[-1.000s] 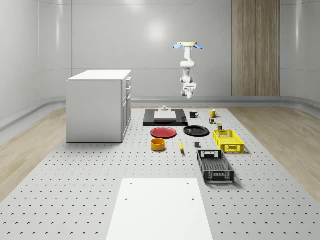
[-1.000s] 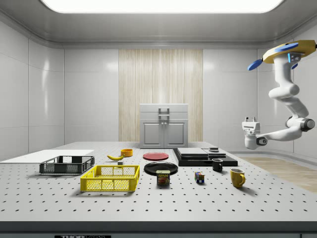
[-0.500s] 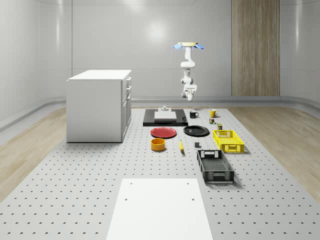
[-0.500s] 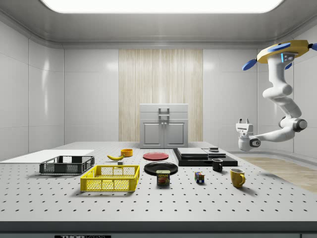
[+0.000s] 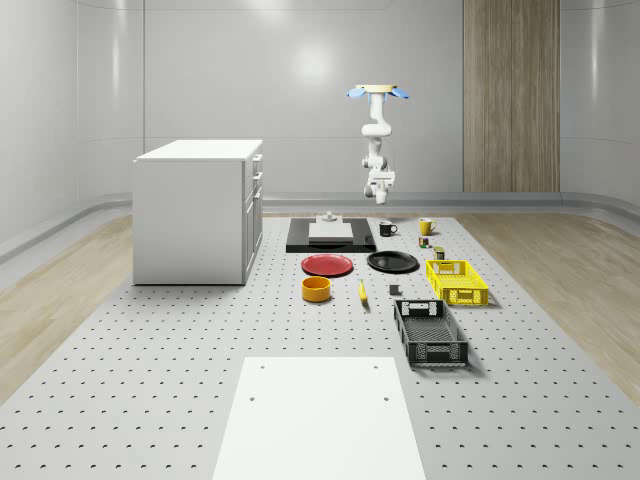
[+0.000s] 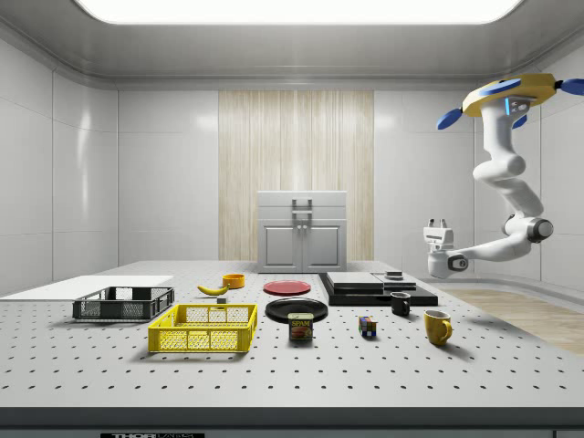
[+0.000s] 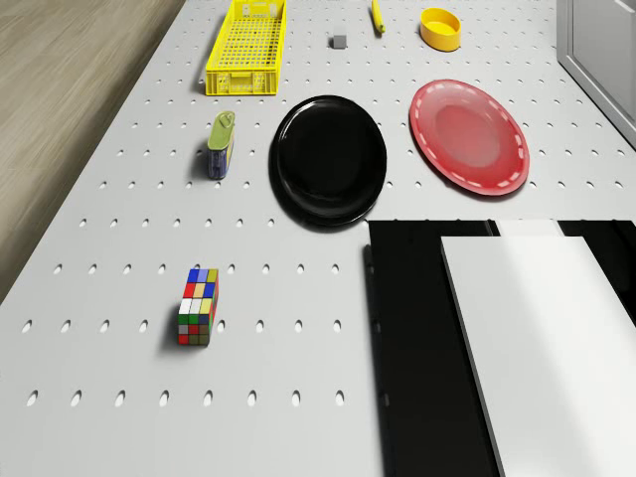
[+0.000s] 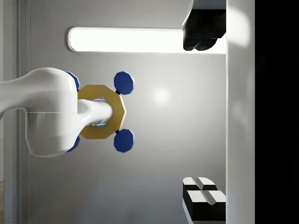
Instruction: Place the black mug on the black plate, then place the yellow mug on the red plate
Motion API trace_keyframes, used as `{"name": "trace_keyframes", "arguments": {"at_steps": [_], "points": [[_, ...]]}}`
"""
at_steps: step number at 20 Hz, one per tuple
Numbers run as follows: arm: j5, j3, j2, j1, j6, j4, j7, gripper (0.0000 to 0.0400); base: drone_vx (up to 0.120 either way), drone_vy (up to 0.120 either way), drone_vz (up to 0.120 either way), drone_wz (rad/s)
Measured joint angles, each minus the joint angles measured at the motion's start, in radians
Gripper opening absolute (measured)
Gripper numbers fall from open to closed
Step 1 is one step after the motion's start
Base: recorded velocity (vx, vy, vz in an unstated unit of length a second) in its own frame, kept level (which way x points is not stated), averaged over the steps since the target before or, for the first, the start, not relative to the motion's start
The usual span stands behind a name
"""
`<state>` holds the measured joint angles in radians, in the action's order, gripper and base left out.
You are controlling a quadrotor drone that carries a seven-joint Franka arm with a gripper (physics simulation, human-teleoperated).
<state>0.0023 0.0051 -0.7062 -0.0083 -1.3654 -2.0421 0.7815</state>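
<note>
Approach to the first mug is the step in hand, by my judgement, because nothing of the task is done. The black mug point(image 6: 400, 304) stands on the surface point(image 6: 365, 374) at its far end in the whole-scene view, just beside the black slab point(image 6: 374, 290), and the yellow mug point(image 6: 437, 327) stands near it. Both plates are bare: the black plate point(image 7: 328, 159) and the red plate point(image 7: 467, 137) lie side by side, near but apart from the mugs.

The drone point(image 6: 506, 91) hovers high over that far end, at the side view's right. The gripper point(image 6: 438, 222) hangs in the air well above the two mugs and points upward, toward the ceiling. Its fingers point(image 8: 203, 35) are spread wide and grasp nothing.

The next move probably calls for turning the wrist down, lowering over the black mug, and closing on its wall or handle before carrying it to the black plate.
</note>
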Motion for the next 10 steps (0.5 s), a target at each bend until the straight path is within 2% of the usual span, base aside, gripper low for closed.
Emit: {"name": "trace_keyframes", "arguments": {"at_steps": [5, 7, 10], "points": [[-0.001, 0.001, -0.002, -0.001, -0.004, -0.002, 0.0, 0.04, 0.12, 0.0, 0.0, 0.0], [-0.002, 0.002, -0.004, -0.001, -0.005, -0.003, 0.0, 0.04, 0.02, 0.0, 0.0, 0.0], [-0.003, 0.003, -0.005, -0.001, -0.007, -0.005, 0.0, 0.04, 0.107, 0.0, 0.0, 0.0]]}}
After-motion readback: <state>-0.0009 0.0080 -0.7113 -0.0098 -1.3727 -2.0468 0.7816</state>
